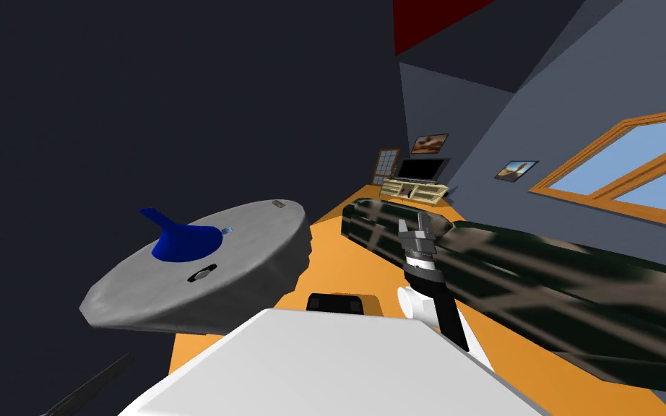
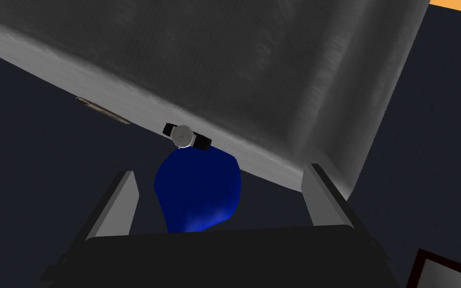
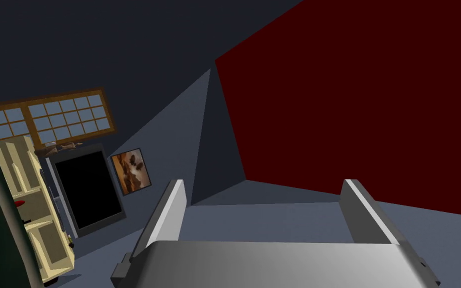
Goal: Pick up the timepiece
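On the round grey table (image 1: 266,253) lies the watch (image 2: 186,136), a pale round face with a short dark strap on each side, flat on the top and close to the table's rim; the head view shows it (image 1: 201,274) on the side of the table nearer to me. Just beside it stands a blue funnel-shaped thing (image 2: 197,192), and from my left hand this blue thing is behind the watch, between my two blades. My left gripper (image 2: 219,172) is spread wide and has nothing in it, and it is apart from the watch. My right gripper (image 3: 264,182) is also spread and empty, raised on the right over the dark patterned sofa (image 1: 541,267). So I judge the task as only at the approach: nothing is grasped, and what is left is to bring the left blades around the watch, press them together and lift. For room, I think the side of the rim is the freer way, because the blue thing crowds the other side and could be knocked over. A small flat piece (image 1: 278,204) lies at the far rim, well apart. Beyond the table there is orange floor (image 1: 339,245).
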